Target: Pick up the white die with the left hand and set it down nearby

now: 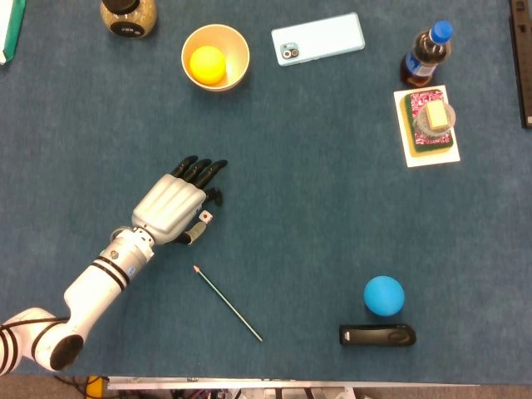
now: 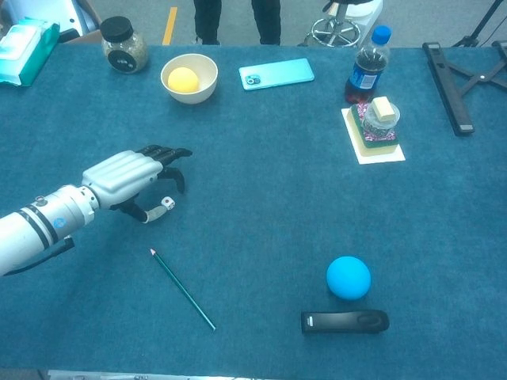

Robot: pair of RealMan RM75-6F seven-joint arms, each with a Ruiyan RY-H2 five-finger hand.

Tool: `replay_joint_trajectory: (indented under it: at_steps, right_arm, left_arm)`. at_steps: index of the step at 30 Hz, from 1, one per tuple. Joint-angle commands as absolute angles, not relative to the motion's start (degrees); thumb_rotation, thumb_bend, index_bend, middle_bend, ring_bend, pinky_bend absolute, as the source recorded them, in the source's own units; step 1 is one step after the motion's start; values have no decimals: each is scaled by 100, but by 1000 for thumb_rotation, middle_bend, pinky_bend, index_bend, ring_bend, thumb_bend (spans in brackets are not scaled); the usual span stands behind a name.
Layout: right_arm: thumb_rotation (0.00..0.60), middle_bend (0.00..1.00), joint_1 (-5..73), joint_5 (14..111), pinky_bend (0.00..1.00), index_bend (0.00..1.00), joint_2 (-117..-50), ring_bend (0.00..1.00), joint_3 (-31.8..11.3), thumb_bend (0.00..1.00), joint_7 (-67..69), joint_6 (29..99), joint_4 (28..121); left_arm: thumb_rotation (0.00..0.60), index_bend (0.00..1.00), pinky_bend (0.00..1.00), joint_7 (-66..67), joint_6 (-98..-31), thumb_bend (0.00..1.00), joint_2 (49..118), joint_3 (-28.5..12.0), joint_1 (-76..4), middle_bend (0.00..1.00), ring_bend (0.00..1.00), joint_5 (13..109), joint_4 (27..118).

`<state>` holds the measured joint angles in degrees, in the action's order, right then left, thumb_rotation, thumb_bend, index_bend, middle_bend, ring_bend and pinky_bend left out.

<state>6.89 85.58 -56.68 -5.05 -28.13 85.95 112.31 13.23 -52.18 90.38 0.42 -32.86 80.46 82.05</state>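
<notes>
The white die [image 1: 204, 217] lies on the blue table cloth, a small cube with a red dot showing. My left hand [image 1: 173, 206] hovers over it from the left, dark fingers spread just beyond the die and the thumb tip right beside it. In the chest view the die [image 2: 168, 203] sits between the thumb and the curled fingers of the left hand [image 2: 127, 176], resting on the cloth; whether the thumb touches it I cannot tell. My right hand appears in neither view.
A green pencil [image 1: 228, 303] lies close in front of the hand. A bowl [image 1: 235, 41] with a yellow ball, a phone [image 1: 318, 38] and a jar [image 1: 128, 17] stand at the back. A bottle [image 1: 426, 53], blue ball [image 1: 383, 296] and black device [image 1: 376, 335] are at the right.
</notes>
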Motion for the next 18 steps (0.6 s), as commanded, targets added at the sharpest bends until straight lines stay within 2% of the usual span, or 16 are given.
replay_joint_trajectory:
  at_steps: [1,18]
  right_arm:
    - [600,387,666,8564,265,490,-5634,256,-500,98,-2751,8615,11217]
    - [600,387,643,8531,265,490,-5658,256,-495,98,-2647,8586,11101]
  left_arm:
    - [600,361,0,1638,-5156,372,9054,-26,-3292,0,0,7758,8338]
    - [600,445,0,1785,-5190,372,9034,-2,-3314,0,0,7552,8386]
